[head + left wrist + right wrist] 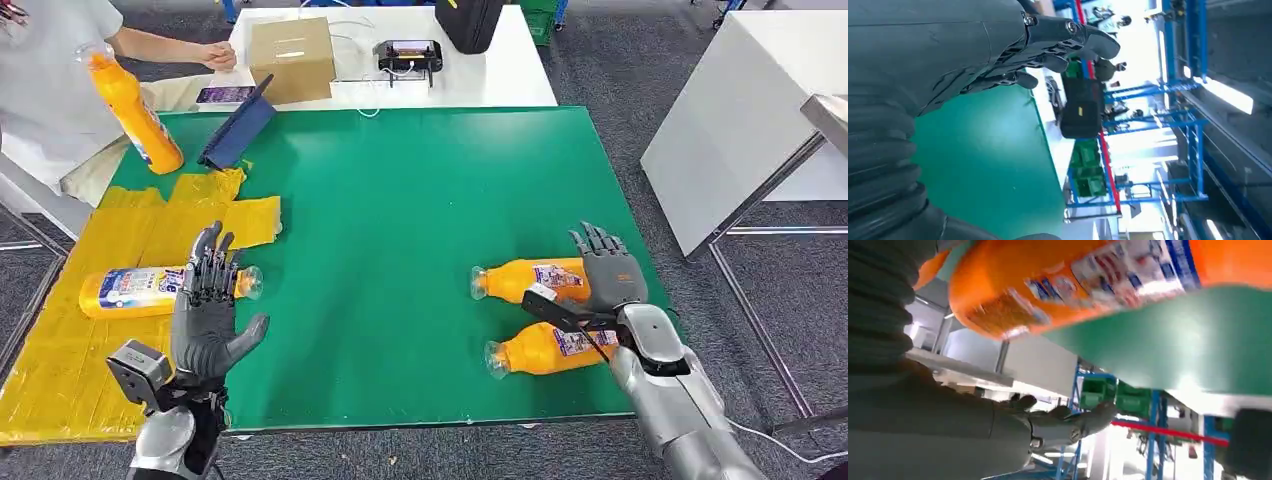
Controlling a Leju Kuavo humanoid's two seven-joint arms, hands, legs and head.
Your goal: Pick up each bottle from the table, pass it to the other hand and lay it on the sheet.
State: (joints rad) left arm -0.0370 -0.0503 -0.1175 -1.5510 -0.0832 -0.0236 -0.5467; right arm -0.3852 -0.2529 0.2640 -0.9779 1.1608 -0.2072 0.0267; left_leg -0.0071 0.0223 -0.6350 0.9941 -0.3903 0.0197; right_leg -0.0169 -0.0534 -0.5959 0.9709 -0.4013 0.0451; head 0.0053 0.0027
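A: Starting from the left of the green table mat [400, 230]: a person in a white shirt [45, 90], cut off by the frame edge, is beside an upright orange plastic bottle with a label [135, 105] standing on the mat's far-left corner.

B: And the crinkled yellow plastic sheet [60, 350]?

A: It covers the mat's left side. One orange bottle with a white and blue label [135, 291] lies on it, clear cap toward the mat's centre. The left hand [205, 310] hangs above the bottle's neck end, fingers spread and straight, holding nothing; it hides part of the label.

B: Anything behind the mat?

A: A dark blue tablet-like case [238, 130] leans at the mat's far-left edge. Beyond the mat, on a white table [500, 70], sit a brown cardboard box [291, 58], a phone [225, 95], a small black device with a screen [408, 54] and a black bag [468, 22] cut off at the top.

B: The mat's right side?

A: Two more orange bottles lie there, caps toward the centre: a farther bottle [525, 280] and a nearer bottle [545, 348]. The right hand [605, 265] rests flat over the farther bottle's base, fingers extended, gripping nothing. Its wrist hides part of the nearer bottle's base. The right wrist view shows an orange bottle close up and blurred; which one, I cannot tell.
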